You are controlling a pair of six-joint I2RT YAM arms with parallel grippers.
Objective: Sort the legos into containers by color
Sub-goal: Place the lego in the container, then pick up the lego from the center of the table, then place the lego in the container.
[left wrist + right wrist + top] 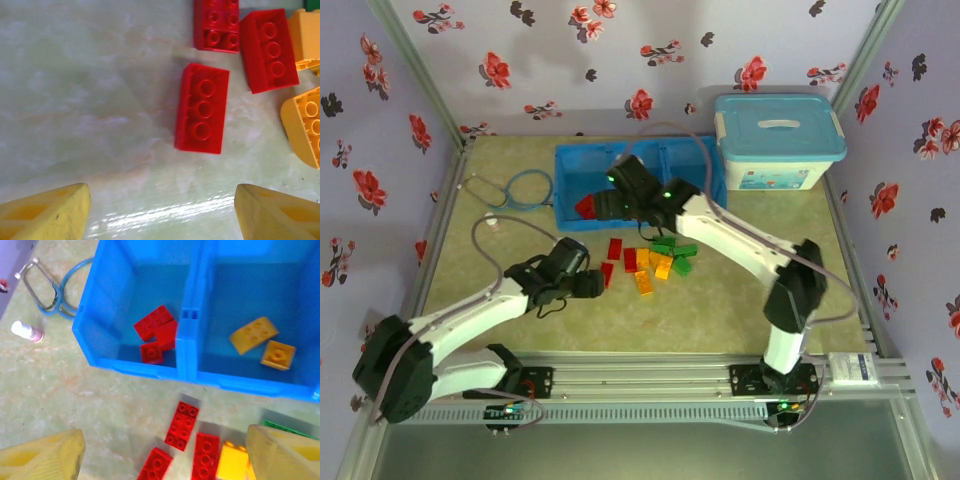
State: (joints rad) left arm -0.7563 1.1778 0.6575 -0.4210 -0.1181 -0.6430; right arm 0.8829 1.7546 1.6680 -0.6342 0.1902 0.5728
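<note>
Above the table [740, 300], both arms' jaws gape empty (a red lego [201, 108] lies under the left).

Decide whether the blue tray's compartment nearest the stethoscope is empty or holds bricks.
Not empty: in the right wrist view, a few red bricks lie inside that compartment, on its floor between the walls.
</note>
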